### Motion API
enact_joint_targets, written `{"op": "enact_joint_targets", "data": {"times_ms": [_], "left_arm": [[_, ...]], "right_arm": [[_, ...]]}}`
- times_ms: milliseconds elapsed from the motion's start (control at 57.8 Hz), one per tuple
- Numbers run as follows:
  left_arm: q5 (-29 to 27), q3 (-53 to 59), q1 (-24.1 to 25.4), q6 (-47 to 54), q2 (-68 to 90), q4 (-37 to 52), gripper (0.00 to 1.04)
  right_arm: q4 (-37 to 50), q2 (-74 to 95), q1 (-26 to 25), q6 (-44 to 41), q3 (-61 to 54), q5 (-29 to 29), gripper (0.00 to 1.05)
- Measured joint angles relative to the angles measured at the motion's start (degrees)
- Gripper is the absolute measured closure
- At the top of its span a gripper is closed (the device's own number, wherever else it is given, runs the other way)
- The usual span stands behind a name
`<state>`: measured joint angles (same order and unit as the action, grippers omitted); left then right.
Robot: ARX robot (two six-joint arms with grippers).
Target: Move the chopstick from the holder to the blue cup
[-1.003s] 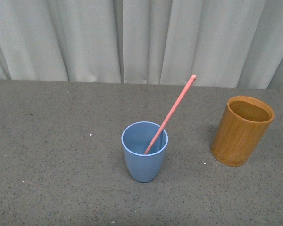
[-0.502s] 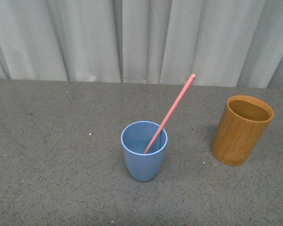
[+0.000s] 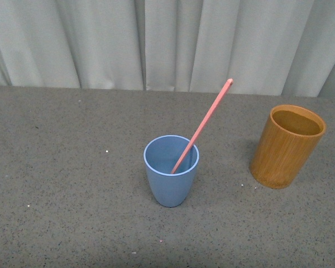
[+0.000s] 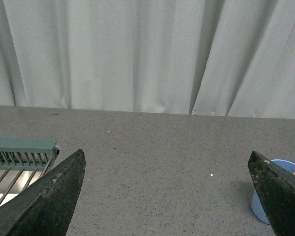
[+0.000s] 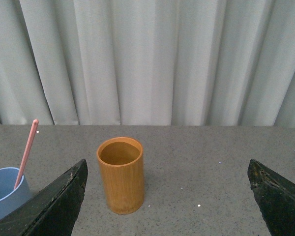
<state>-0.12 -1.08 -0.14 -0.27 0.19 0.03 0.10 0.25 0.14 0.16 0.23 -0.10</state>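
Observation:
The pink-red chopstick (image 3: 204, 123) stands in the blue cup (image 3: 171, 177) at the table's middle, leaning up to the right over the rim. The orange-brown holder (image 3: 285, 146) stands upright and empty to the cup's right. No gripper shows in the front view. In the left wrist view my left gripper (image 4: 167, 162) is open and empty, with the blue cup (image 4: 260, 209) by one finger. In the right wrist view my right gripper (image 5: 167, 169) is open and empty, back from the holder (image 5: 120, 174); the blue cup (image 5: 5, 194) and the chopstick (image 5: 27, 152) show beside it.
A grey speckled table (image 3: 67, 184) carries both cups, with white pleated curtains (image 3: 173, 44) behind its far edge. A green slatted rack (image 4: 19, 152) shows at the edge of the left wrist view.
The cups and chopstick sit slightly higher in the front view than before, as the view has shifted. The chopstick stays in the blue cup.

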Motion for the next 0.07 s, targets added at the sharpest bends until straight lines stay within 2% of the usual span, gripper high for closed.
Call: {"op": "enact_joint_targets", "data": {"times_ms": [69], "left_arm": [[0.0,0.0,0.0,0.0,0.0,0.0,0.07]], "right_arm": [[0.0,0.0,0.0,0.0,0.0,0.02,0.1]]}}
